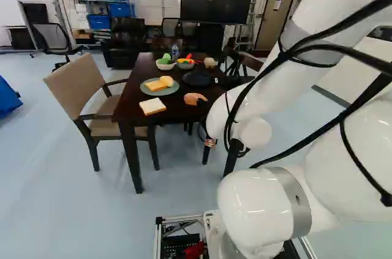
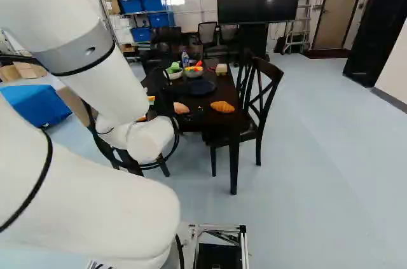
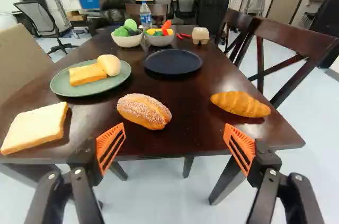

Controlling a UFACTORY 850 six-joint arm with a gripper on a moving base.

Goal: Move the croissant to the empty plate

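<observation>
In the left base view my gripper [image 1: 210, 142] is mostly hidden by the arm, with one orange pad showing near the table's front edge. In the wrist view the gripper [image 3: 175, 133] stands open, nothing between its fingers. The golden croissant [image 3: 240, 104] lies on the dark table, ahead of the finger on the chair side; it also shows in the right base view, the croissant [image 2: 222, 107] near the table's right edge. The empty dark round plate [image 3: 173, 62] lies farther back, beyond a sugared bun [image 3: 144, 111].
A green plate [image 3: 91, 79] holds bread pieces; a bread slice [image 3: 35, 127] lies nearer. Two bowls [image 3: 127, 39] [image 3: 159, 38] of toy food, a bottle [image 3: 145, 15] and an egg-carton-like piece [image 3: 201, 35] stand behind. A wooden chair [image 2: 259, 100] flanks the croissant's side; a beige chair [image 1: 76, 86] stands opposite.
</observation>
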